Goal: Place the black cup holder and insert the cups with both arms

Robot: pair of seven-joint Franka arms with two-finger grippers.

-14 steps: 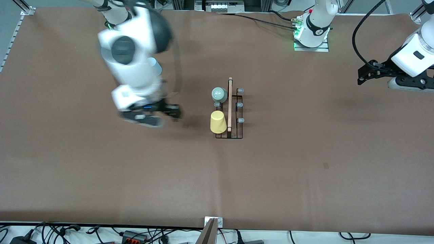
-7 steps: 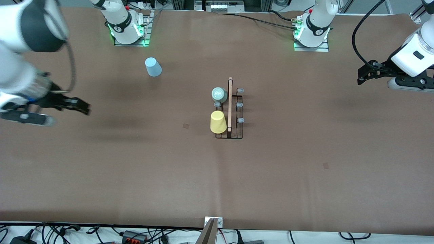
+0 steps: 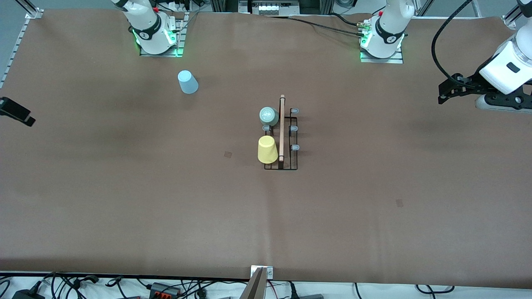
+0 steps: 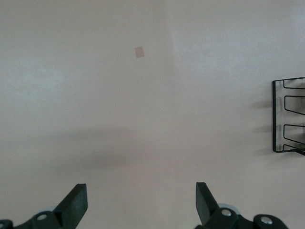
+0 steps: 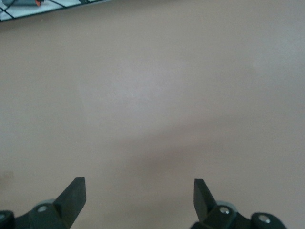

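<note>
**Both grippers open and empty, two cups on rack, blue cup loose**

Right gripper [image 5: 138, 200]: fingers spread wide, nothing between them, over bare brown table [image 3: 124, 199]. In the front view only a black tip shows at the 9 o'clock edge of the frame, over the right arm's end of the table.

Left gripper [image 4: 140, 202]: fingers wide apart too, empty, hanging over the table at the left arm's end, roughly 3 o'clock from the rack. A corner of the rack's wire base shows at the edge of the left wrist view.

Black cup holder [image 3: 282, 137]: upright mid-table, wooden rod handle running 12 to 6 in the front view. Three grey-tipped pegs are bare on the side toward the left arm.

On the side toward the right arm:
- mint green cup [image 3: 268, 116] upside down on the peg farthest from the front camera
- yellow cup [image 3: 267, 149] upside down on the peg nearest the front camera
- one peg bare between them

Light blue cup [image 3: 188, 82]: upside down on the table, well apart from the rack at about its 10 o'clock, near the right arm's base [image 3: 153, 35]
</note>
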